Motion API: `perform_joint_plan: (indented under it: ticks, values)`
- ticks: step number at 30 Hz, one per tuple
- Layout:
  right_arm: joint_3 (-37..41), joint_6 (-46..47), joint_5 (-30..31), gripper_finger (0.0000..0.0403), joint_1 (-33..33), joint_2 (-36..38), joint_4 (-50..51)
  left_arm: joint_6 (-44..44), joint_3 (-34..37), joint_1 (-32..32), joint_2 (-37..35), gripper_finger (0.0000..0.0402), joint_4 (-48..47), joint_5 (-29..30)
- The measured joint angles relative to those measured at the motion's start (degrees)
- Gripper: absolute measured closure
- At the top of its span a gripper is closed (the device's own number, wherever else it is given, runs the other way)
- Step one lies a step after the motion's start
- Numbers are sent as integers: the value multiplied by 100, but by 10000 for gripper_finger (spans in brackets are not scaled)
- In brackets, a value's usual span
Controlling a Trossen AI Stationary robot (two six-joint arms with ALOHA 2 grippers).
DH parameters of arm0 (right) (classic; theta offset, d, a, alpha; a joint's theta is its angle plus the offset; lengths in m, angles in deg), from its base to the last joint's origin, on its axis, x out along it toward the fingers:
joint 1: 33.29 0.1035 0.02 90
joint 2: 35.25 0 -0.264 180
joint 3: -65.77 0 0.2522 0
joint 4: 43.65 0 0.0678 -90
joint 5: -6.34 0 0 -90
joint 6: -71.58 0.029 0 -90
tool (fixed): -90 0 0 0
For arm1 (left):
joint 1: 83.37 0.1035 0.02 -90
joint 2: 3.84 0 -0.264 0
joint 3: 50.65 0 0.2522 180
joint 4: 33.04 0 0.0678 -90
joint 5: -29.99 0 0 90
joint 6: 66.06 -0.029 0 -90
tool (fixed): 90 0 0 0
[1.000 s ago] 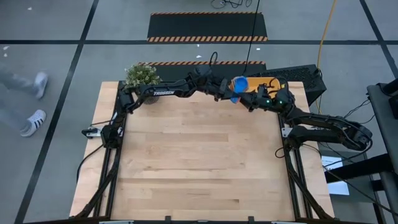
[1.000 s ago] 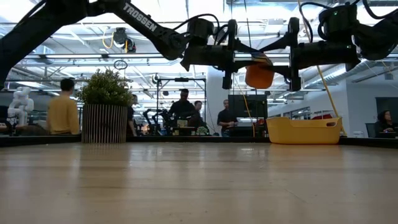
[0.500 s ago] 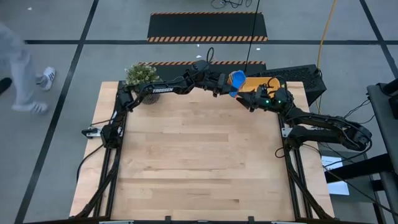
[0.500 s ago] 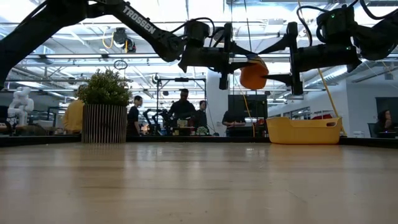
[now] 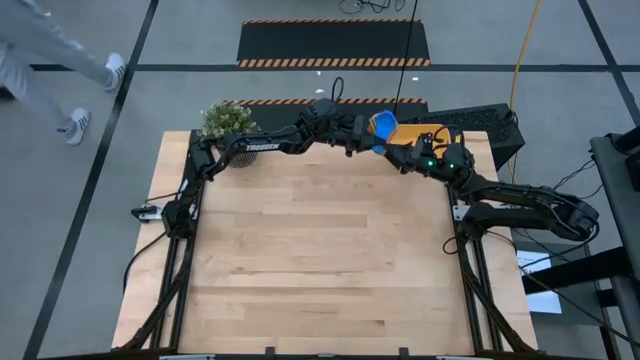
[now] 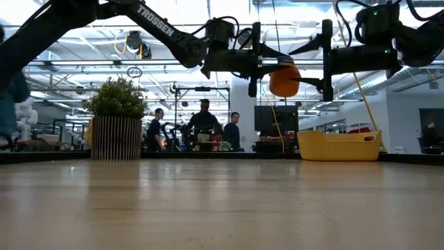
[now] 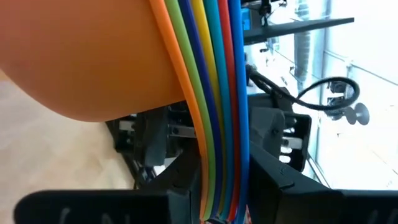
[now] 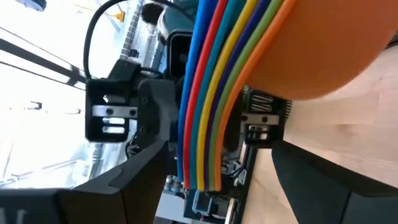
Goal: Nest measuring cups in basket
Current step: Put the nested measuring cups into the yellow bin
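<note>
A nested stack of smooth, glossy plastic measuring cups (image 6: 285, 79), orange on the outside with a blue bowl showing from above (image 5: 382, 127), hangs in the air over the far edge of the pale wood-plank tabletop (image 5: 310, 250), between the two dark arms. In the low view the rounded orange bowl bulges downward, and the flat handles run roughly level from the left arm's side to the right arm's. Up close, the handles read as thin parallel bands, orange, green, dark blue, yellow, teal, red and blue (image 7: 214, 112), lying tightly edge to edge (image 8: 214, 93). The left tool (image 6: 254, 61) is closed on the stack. The right tool (image 6: 325, 61) sits at the opposite side with its fingers flanking the stack; whether they press on it cannot be told. The small yellow-orange plastic basket (image 6: 338, 146) with rounded corners rests on the tabletop's far right corner, mostly hidden under the right arm from above. A green potted plant (image 5: 227, 122) in a ribbed pot stands at the far left corner.
</note>
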Motion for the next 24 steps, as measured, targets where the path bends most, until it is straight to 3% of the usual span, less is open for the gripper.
perform_joint_plan:
  ticks: [10, 24]
  values:
    - [0, 127, -32, 133, 28, 0, -24, -28, 0, -19, 0, 317, -30, 187]
    - [0, 36, 262, 209, 304, -28, -28, -155, -4, -117, -2, 311, -166, 312]
